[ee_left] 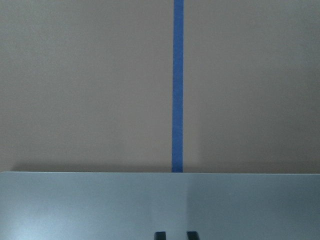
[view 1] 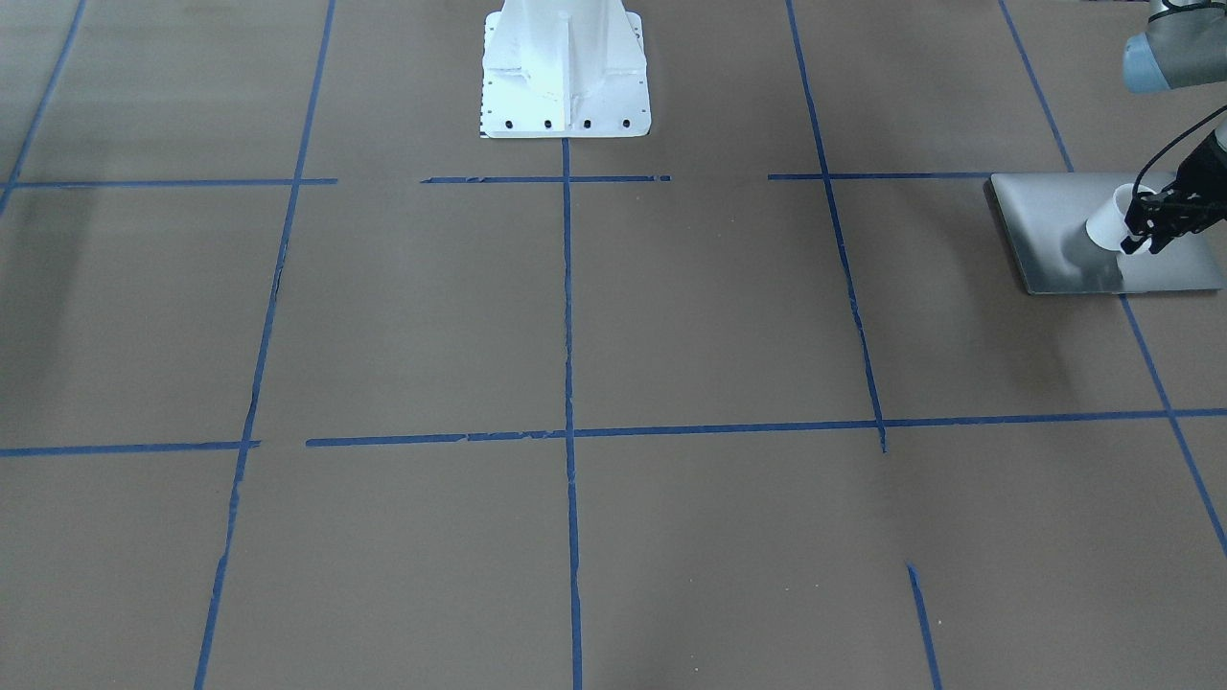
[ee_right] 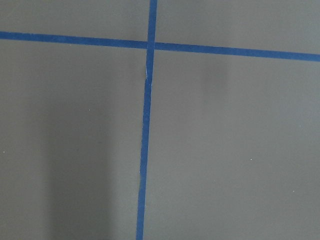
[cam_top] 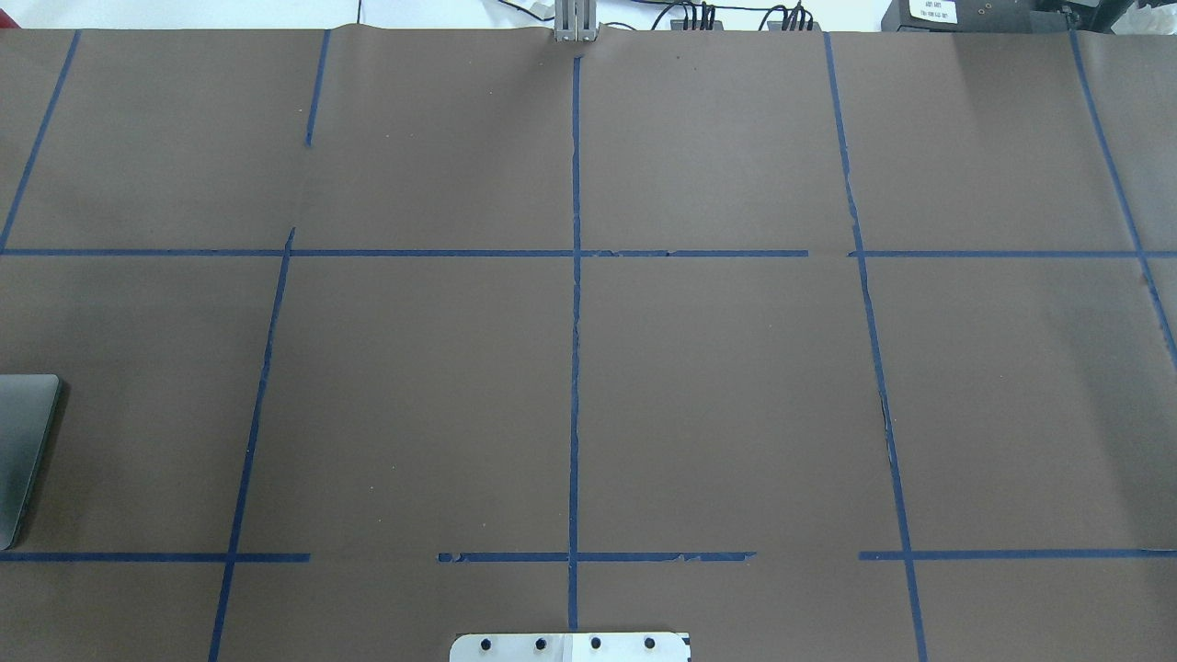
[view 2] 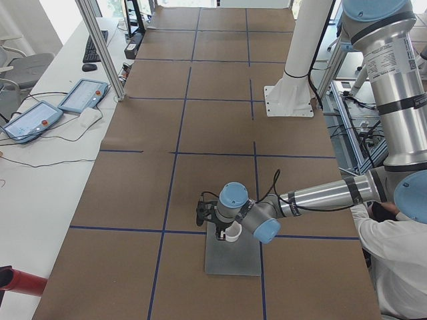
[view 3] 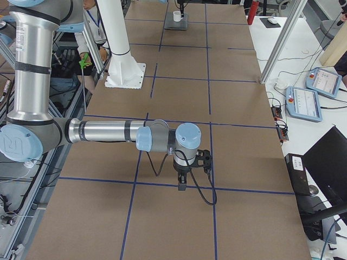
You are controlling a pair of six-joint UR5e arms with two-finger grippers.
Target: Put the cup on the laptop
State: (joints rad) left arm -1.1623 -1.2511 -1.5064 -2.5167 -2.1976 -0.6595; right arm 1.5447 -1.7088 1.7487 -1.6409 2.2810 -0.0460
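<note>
Brown paper-covered table [view 1: 671, 316] with a blue tape grid [view 1: 567, 316]; wide bare squares across the middle. Right arm [view 3: 103, 131] hovers well above a tape line, well apart from the work, and I judge it is parked there to keep out of the way. The right gripper [view 3: 182, 184] points down; I cannot tell whether its fingers are apart or together. Left arm [view 2: 320, 195] stretches to the table's left end, where the laptop [view 1: 1045, 216] lies closed and flat, edges roughly square with the tape. Left gripper [view 1: 1143, 235] hangs at the rim of the cup [view 1: 1107, 222], a small white mug, upright over the lid. I judge a rim hold suits lowering it level. The mug sits in from every lid edge; touching or just above, I cannot tell. The fingers are opening to let go of its wall. Straight up looks free for withdrawal, and lid margin shows all round the mug.
</note>
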